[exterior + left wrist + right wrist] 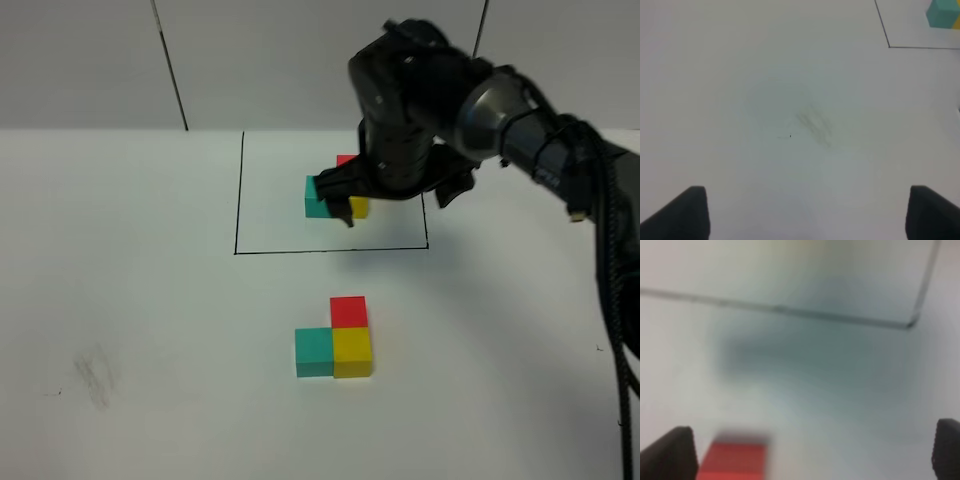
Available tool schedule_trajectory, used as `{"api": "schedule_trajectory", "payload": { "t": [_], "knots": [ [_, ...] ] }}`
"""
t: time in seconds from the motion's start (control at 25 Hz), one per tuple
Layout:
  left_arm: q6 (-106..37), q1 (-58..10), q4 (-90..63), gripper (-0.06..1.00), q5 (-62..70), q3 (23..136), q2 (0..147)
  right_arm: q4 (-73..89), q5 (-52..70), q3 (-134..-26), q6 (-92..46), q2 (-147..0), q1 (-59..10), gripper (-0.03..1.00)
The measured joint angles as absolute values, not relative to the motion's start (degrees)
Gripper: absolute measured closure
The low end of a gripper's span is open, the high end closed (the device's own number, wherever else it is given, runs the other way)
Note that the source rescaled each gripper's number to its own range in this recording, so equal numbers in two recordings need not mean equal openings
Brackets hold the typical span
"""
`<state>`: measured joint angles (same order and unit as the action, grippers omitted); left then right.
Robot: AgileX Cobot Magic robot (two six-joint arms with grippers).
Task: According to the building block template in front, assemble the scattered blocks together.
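Observation:
The building block template (317, 197) is a teal, yellow and red cluster inside a black outline (330, 250) at the back; my right arm hides part of it. Its teal cube (942, 14) shows at the edge of the left wrist view. The scattered blocks sit together in an L in front of the outline: teal (313, 352), yellow (352, 352), red (348, 311). My right gripper (335, 203) hangs open above the table. In its blurred wrist view, a red cube (732, 460) lies low between the wide-apart fingers of the gripper (809, 450), untouched. My left gripper (810, 212) is open over bare table.
A grey smudge (95, 378) marks the white table at front left, and the left wrist view shows it as well (815, 125). The outline's corner (912, 322) lies beyond the red cube. A wall stands behind the table.

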<state>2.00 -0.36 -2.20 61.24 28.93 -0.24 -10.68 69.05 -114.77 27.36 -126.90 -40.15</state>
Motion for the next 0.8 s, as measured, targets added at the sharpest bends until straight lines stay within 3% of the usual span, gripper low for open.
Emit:
{"api": "schedule_trajectory", "payload": {
  "t": [0.28, 0.8],
  "knots": [
    [2.00, -0.36, -2.20, -0.01, 61.24, 28.93, -0.24, -10.33, 69.36, -114.82, 9.96, -120.92, -28.83, -0.02],
    [2.00, -0.36, -2.20, -0.01, 61.24, 28.93, -0.24, -5.16, 69.65, -114.82, -10.51, -108.42, -6.54, -0.02]
  ]
}}
